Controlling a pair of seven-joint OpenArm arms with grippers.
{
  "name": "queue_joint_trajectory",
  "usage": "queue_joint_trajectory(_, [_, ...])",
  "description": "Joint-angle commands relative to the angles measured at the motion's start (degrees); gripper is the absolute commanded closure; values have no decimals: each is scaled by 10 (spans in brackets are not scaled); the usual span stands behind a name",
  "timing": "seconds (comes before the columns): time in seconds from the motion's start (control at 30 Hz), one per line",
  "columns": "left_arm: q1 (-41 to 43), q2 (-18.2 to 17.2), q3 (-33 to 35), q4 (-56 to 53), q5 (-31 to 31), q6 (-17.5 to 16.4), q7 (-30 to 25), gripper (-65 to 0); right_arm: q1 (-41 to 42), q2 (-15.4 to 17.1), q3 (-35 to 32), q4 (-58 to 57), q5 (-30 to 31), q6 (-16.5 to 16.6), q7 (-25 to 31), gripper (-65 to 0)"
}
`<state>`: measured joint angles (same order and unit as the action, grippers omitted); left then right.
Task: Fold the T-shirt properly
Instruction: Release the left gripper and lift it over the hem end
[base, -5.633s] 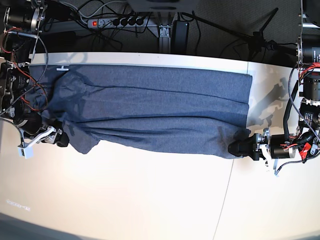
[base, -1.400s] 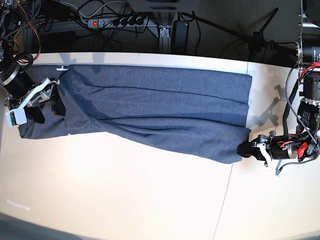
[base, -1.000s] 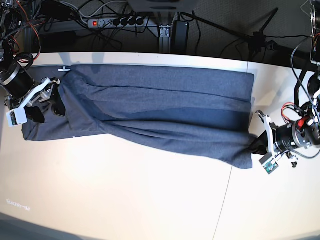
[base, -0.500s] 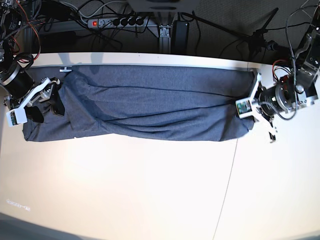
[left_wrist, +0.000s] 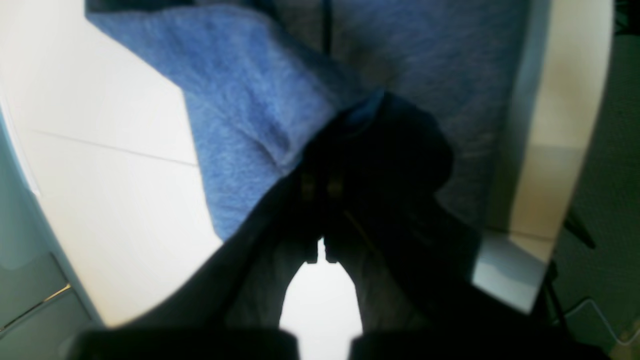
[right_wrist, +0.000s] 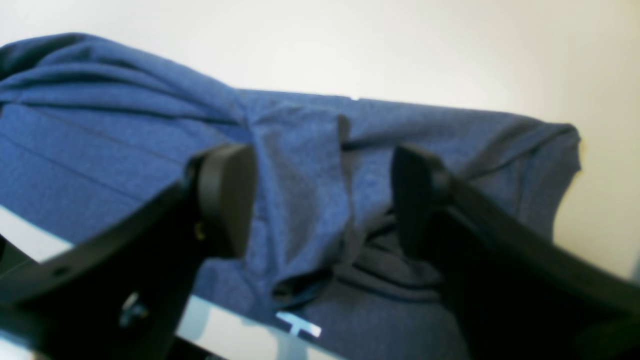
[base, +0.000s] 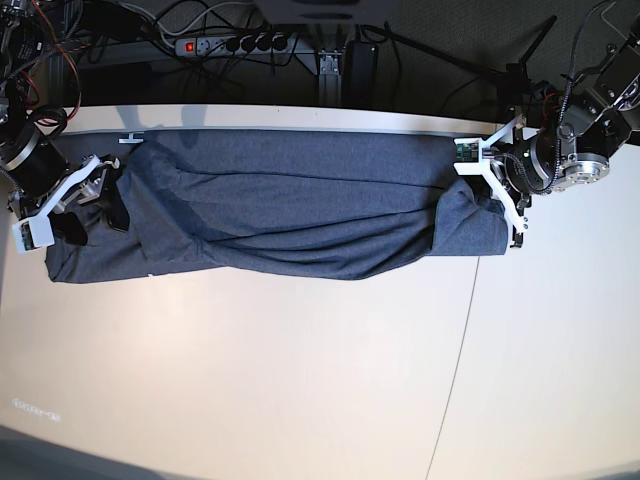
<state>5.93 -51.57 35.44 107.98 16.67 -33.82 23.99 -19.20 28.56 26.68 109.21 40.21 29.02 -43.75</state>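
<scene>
The blue-grey T-shirt (base: 300, 200) lies as a long bunched band along the back of the white table (base: 250, 380), plain side up. No lettering shows. My left gripper (base: 488, 188) is at the shirt's right end, shut on a fold of the cloth. In the left wrist view it (left_wrist: 325, 165) pinches the blue fabric (left_wrist: 240, 100). My right gripper (base: 95, 215) is open over the shirt's left end. In the right wrist view its fingers (right_wrist: 225, 200) stand wide apart, over wrinkled cloth (right_wrist: 125, 140), holding nothing.
The table's back edge (base: 300, 115) runs just behind the shirt. A power strip (base: 230, 43) and cables lie beyond it. A seam (base: 462, 340) crosses the tabletop at the right. A dark stand (base: 520, 60) stands at the back right.
My left gripper has moved toward the table's back edge with the shirt's right end, folding that end over. The right arm has risen and moved sideways.
</scene>
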Motion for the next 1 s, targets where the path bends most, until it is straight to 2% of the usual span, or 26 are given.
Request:
queue_joint_trajectory(0.0, [-7, -10, -5, 8, -1, 19, 4, 0, 3, 11, 7, 8, 5, 12, 15, -422])
queue_joint_trajectory(0.1, [-7, -10, -5, 8, -24, 58, 42, -19, 3, 11, 7, 8, 2, 12, 15, -422])
queue_joint_trajectory(0.2, [-7, -10, -5, 8, -26, 79, 78, -256, 3, 11, 7, 8, 1, 12, 15, -422])
queue_joint_trajectory(0.23, [-7, -10, -5, 8, -35, 86, 91, -323, 3, 11, 7, 8, 1, 12, 15, -422])
queue_joint_trajectory(0.27, [-7, -10, -5, 8, -49, 92, 106, -361, 3, 11, 7, 8, 1, 12, 15, -422])
queue_joint_trajectory(0.37, [-7, -10, -5, 8, -94, 96, 158, -365, 3, 11, 7, 8, 1, 12, 15, -422])
queue_joint_trajectory(0.47, [-7, -10, -5, 8, -123, 129, 186, -365, 3, 11, 7, 8, 1, 12, 16, -422])
queue_joint_trajectory(0.57, [-6, -10, -5, 12, -130, 144, 187, -365, 3, 11, 7, 8, 1, 12, 17, -422])
queue_joint_trajectory(0.73, [-7, -10, -5, 48, -134, 148, 189, -365, 3, 11, 7, 8, 1, 12, 19, -422])
queue_joint_trajectory(0.87, [-7, -10, -23, 59, -110, 180, 174, -365, 3, 11, 7, 8, -8, 12, 19, -422])
queue_joint_trajectory(0.97, [-7, -10, -65, 52, -118, 202, 154, -365, 3, 11, 7, 8, -12, 12, 19, -422])
